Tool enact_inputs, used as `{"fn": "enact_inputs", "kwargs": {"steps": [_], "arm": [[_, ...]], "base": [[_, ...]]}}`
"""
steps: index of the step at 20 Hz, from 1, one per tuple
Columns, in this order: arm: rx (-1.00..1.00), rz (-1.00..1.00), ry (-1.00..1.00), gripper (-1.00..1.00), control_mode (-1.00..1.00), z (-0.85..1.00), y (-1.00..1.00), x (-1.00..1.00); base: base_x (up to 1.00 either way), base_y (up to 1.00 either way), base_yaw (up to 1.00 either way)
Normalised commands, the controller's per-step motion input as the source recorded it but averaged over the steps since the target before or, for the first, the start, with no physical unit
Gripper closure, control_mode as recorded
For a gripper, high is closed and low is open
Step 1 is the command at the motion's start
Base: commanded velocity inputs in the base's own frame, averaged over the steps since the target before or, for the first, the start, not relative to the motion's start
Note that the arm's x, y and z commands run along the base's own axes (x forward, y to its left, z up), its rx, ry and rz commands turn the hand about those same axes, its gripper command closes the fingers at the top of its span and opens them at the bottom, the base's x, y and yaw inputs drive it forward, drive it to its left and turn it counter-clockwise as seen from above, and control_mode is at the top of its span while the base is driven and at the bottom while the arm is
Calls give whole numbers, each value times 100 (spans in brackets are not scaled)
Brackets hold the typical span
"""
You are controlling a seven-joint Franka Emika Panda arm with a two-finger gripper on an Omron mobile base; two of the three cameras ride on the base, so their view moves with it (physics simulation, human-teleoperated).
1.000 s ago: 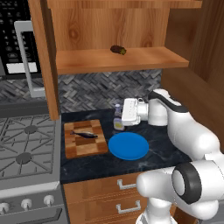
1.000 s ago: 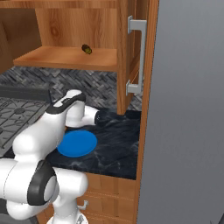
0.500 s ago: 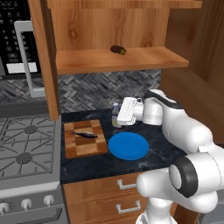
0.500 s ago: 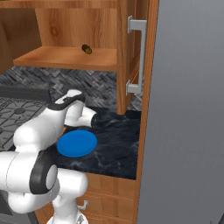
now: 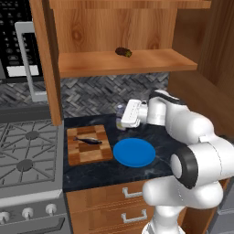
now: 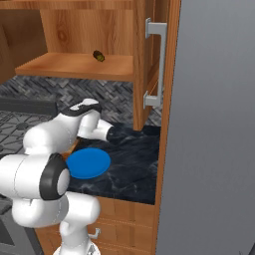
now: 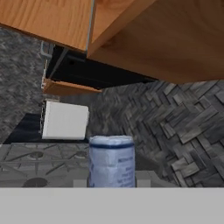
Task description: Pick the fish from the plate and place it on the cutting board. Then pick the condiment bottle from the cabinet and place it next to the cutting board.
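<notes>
Left base view: the slender grey-blue fish (image 5: pixel 88 140) lies on the checkered cutting board (image 5: pixel 91 155) near the table's (image 5: pixel 161 135) left edge. The blue plate (image 5: pixel 134 152) lies beside the board. The claw (image 5: pixel 122 119) is closed on a small bottle (image 5: pixel 120 112) near the back edge.

Right base view: the plate (image 6: pixel 88 163) lies near the middle of the counter.

Hand view: the bottle (image 7: pixel 111 161) looks pale with a blue band; no writing is legible.
</notes>
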Motion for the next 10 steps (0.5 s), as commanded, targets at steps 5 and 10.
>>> {"fn": "enact_inputs", "kwargs": {"steps": [5,10], "arm": [[0,0,-3,100,-100,-7,-5,12],[0,0,-6,100,-100,-4,0,7]], "base": [[0,0,0],[0,0,0]]}}
